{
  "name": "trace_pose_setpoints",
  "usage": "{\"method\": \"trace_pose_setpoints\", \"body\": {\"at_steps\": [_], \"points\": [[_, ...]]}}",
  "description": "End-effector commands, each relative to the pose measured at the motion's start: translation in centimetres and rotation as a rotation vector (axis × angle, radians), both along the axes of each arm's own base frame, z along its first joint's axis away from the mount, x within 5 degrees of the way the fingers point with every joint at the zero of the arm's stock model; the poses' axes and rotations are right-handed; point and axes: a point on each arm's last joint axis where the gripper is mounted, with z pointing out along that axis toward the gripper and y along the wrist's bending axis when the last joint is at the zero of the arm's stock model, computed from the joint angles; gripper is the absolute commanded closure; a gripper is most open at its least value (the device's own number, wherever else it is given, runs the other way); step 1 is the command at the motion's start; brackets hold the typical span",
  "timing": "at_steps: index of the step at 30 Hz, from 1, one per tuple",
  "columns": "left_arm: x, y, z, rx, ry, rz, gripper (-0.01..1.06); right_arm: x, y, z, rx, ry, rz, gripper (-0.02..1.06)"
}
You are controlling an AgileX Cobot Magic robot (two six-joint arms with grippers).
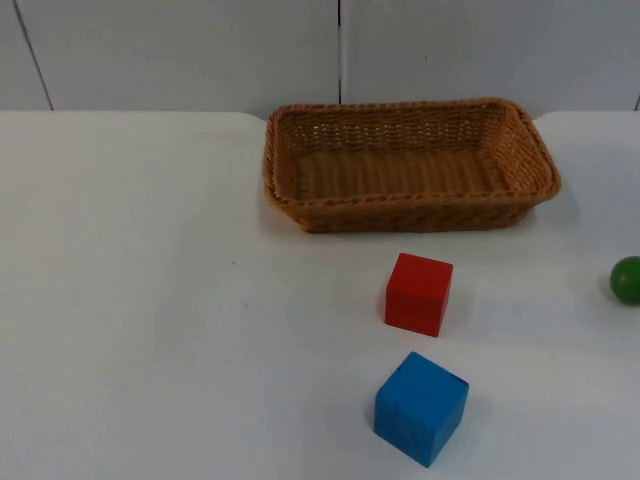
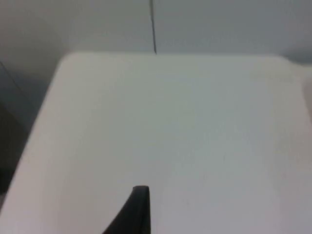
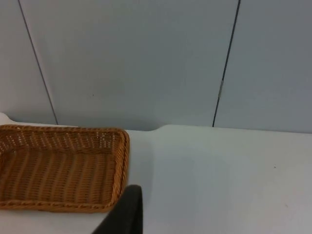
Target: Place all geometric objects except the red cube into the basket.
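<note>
Nothing sits in the basket (image 1: 410, 165) yet — a blue cube (image 1: 421, 407) lies in front of it beyond the red cube (image 1: 419, 293), a green ball (image 1: 627, 279) off its right end. Both arms wait; whether their claws are open I cannot tell. Next: reach for one.

A white desk (image 1: 150, 330) carries a woven basket (image 1: 410, 215) near its far edge. In front of the basket sit a red cube (image 1: 418, 293) and, nearer still, a blue cube (image 1: 420, 407). A green ball (image 1: 627, 280) lies well off to the right.
</note>
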Motion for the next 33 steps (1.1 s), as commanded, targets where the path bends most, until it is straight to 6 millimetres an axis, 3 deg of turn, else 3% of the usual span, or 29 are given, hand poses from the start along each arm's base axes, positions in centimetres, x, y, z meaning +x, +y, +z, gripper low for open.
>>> {"method": "trace_pose_setpoints", "body": {"at_steps": [1, 3, 7, 9, 11, 12, 13, 17, 18, 19, 22, 28, 33], "points": [[0.7, -0.6, -0.6, -0.021, 0.052, -0.056, 0.0, 0.4, -0.1, 0.2, -0.004, -0.015, -0.004, -0.01], [1.4, -1.2, -1.3, -0.038, 0.088, -0.098, 0.0, 0.7, 0.0, 0.1, -0.004, -0.01, -0.004, -0.01], [4.3, -5.5, -4.4, -0.082, 0.213, -0.31, 0.0, 1.1, 0.0, -0.1, -0.009, 0.004, -0.002, -0.01], [4.5, -6.1, -4.9, -0.078, 0.235, -0.332, 0.0, 1.1, 0.0, -0.1, -0.011, 0.004, -0.001, -0.01], [5.7, -9.0, -7.7, -0.035, 0.347, -0.446, 0.0, 1.0, 0.0, -0.2, -0.011, 0.01, -0.001, -0.01], [5.9, -10.4, -8.7, -0.02, 0.382, -0.494, 0.0, 1.0, 0.0, -0.2, -0.012, 0.012, -0.002, -0.01], [5.9, -10.4, -8.7, -0.02, 0.382, -0.494, 0.0, 1.0, 0.0, -0.2, -0.012, 0.012, -0.002, -0.01], [5.7, -15.9, -12.5, 0.046, 0.476, -0.673, 0.0, 1.0, 0.0, -0.3, -0.012, 0.028, -0.003, -0.01], [5.7, -15.9, -12.5, 0.046, 0.476, -0.673, 0.0, 1.0, 0.0, -0.3, -0.012, 0.028, -0.003, -0.01], [5.1, -18.0, -13.6, 0.063, 0.482, -0.738, 0.0, 1.0, -0.1, -0.4, -0.012, 0.037, -0.003, -0.01], [4.0, -21.4, -15.0, 0.068, 0.454, -0.815, 0.0, 0.9, -0.1, -0.6, -0.013, 0.061, -0.005, -0.01], [3.7, -24.0, -17.7, 0.005, 0.473, -0.762, 0.0, 0.8, -0.1, -0.6, -0.013, 0.063, -0.005, -0.01], [5.2, -25.5, -20.5, -0.001, 0.556, -0.709, 0.0, 0.9, -0.1, -0.6, -0.013, 0.059, -0.005, -0.01]]}}
